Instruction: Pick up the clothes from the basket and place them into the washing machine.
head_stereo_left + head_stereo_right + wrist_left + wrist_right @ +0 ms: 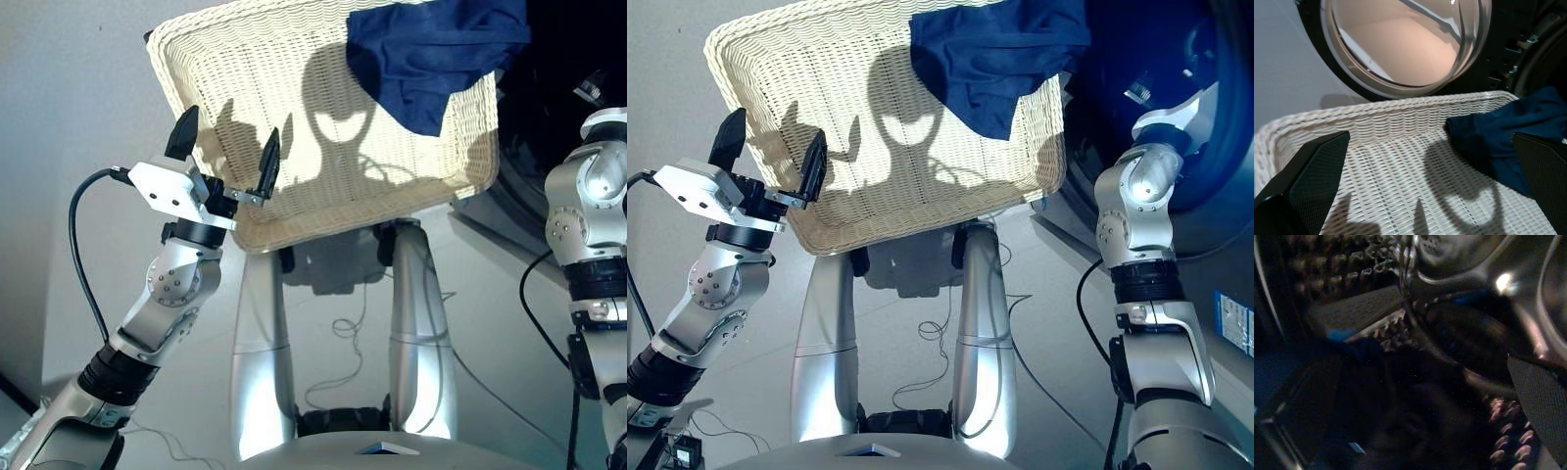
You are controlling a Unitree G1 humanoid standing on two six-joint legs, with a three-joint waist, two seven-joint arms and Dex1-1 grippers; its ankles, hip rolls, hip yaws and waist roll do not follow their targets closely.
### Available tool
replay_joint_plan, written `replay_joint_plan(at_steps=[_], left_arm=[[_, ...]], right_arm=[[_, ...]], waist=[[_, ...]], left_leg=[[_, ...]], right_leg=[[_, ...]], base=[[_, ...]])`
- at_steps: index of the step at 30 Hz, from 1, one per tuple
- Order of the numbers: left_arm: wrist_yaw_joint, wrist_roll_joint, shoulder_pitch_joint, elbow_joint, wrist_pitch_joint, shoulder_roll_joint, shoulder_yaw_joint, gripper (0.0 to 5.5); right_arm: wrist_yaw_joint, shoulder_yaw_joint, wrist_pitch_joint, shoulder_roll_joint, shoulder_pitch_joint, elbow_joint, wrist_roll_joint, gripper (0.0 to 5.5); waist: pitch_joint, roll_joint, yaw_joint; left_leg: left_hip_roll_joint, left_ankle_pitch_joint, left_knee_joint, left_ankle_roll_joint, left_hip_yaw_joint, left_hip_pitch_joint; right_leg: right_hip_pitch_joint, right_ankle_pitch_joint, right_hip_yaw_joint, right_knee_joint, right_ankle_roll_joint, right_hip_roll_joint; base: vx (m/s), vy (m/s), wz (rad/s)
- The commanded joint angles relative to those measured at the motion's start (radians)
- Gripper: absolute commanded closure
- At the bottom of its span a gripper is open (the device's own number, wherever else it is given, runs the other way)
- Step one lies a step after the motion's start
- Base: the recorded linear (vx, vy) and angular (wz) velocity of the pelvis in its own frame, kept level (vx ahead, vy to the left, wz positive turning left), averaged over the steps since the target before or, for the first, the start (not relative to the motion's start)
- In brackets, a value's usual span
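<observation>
Clearly only one garment is lying in the basket (294,117) now: the navy blue garment (431,54), bunched in the far corner on the washing-machine side, with one edge spilling over the basket's rim. No coral-red or black piece is showing in the basket.

The left gripper (227,147) is hovering over the near edge of the basket with its two black fingers spread wide and nothing between them; the navy cloth is lying well apart from it, across the woven floor. The right arm is reaching off into the dark opening of the washing machine (1176,59). In the right wrist view the right gripper (1449,396) seems to be inside the drum, looking at perforated metal and dim cloth, but the view is too dark to tell whether its fingers are parted or closed, or holding anything.

The navy garment is looking light, limp and crumpled, so it will probably be sagging and trailing once lifted instead of keeping any shape. A raised fold near the middle of the heap looks like the best place to pinch, since a grasp at a thin hem may slip or leave most of the cloth dragging over the rim. The round glass door (1400,44) is standing open just behind the basket.
</observation>
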Motion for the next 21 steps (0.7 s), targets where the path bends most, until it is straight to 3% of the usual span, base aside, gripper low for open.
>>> replay_joint_plan(at_steps=[1, 2, 5, 10, 15, 21], left_arm=[[-0.019, 0.083, 0.064, -0.128, -0.037, 0.013, 0.036, 0.0], [-0.023, 0.091, 0.071, -0.133, -0.038, 0.02, 0.042, 0.0], [-0.06, 0.086, 0.085, -0.141, -0.018, 0.029, 0.044, 0.0], [-0.122, 0.058, 0.059, -0.113, 0.014, 0.013, 0.02, 0.0], [-0.168, 0.033, 0.058, -0.103, 0.033, -0.009, 0.018, 0.0], [-0.174, 0.003, 0.037, -0.078, 0.033, -0.036, 0.021, 0.0]], right_arm=[[0.108, 0.071, 0.003, -0.18, -0.009, -0.332, -0.489, 0.0], [0.124, 0.079, 0.018, -0.203, -0.017, -0.343, -0.523, 0.0], [0.244, 0.149, 0.089, -0.264, -0.082, -0.394, -0.641, 0.0], [0.446, 0.342, 0.128, -0.262, -0.274, -0.346, -0.683, 0.0], [0.562, 0.521, 0.145, -0.196, -0.461, -0.174, -0.69, 0.0], [0.593, 0.593, 0.169, -0.06, -0.548, 0.052, -0.74, 0.0]], waist=[[-0.016, -0.001, -0.004], [-0.016, -0.001, -0.004], [-0.016, -0.004, -0.002], [-0.016, 0.002, 0.023], [-0.016, 0.017, 0.037], [-0.016, 0.026, 0.049]], left_leg=[[-0.032, 0.008, -0.029, 0.028, 0.037, 0.041], [-0.031, 0.039, -0.038, 0.034, 0.041, 0.025], [-0.03, 0.038, -0.03, 0.033, 0.036, 0.023], [-0.033, 0.042, -0.022, 0.033, 0.03, 0.016], [-0.034, 0.043, -0.011, 0.034, 0.029, 0.009], [-0.036, 0.049, -0.013, 0.031, 0.027, 0.007]], right_leg=[[0.057, 0.103, -0.06, -0.114, 0.008, 0.026], [0.042, 0.133, -0.063, -0.126, 0.003, 0.024], [0.044, 0.133, -0.065, -0.121, 0.004, 0.023], [0.037, 0.136, -0.068, -0.111, 0.001, 0.019], [0.028, 0.138, -0.068, -0.099, -0.002, 0.016], [0.028, 0.142, -0.07, -0.098, -0.007, 0.012]], base=[[-0.074, -0.008, -0.036], [0.0, 0.0, 0.0], [-0.025, -0.002, -0.012], [0.0, 0.0, 0.0], [0.0, 0.0, 0.0], [0.0, 0.0, 0.0]])
